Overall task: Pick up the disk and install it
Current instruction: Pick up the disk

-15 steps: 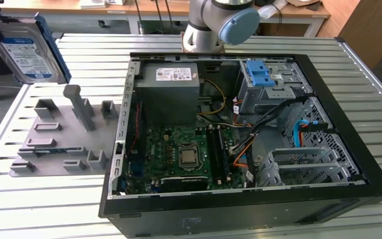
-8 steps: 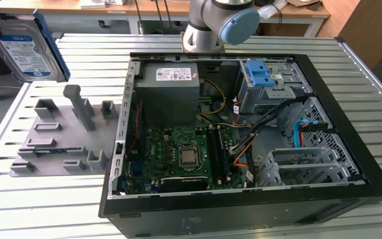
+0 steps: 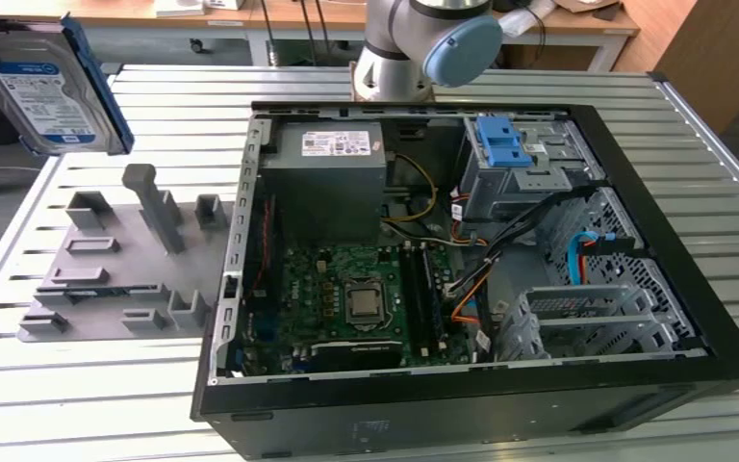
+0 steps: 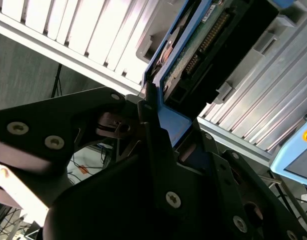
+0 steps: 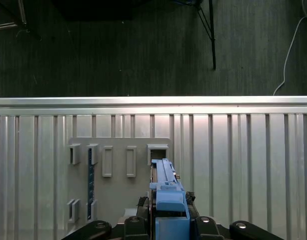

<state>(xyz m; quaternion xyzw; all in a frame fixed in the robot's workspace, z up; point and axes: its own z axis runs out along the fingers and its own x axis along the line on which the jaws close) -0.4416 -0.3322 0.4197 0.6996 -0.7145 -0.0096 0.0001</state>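
Gripper (image 4: 166, 127) is clamping the disk (image 3: 55, 87) by its blue frame edge, holding it in the air over the grey holder (image 3: 113, 260), well apart from the open computer case (image 3: 472, 395). Risk: with such a thin edge grip, the disk could be tilting or slipping and jamming at the drive bay (image 3: 523, 164).

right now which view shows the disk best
The exterior view: the disk is held up at that view's left, its labelled face plain to see. The second wrist view shows its circuit-board side and blue carrier from close by, partly cropped. The first wrist view shows it edge-on.
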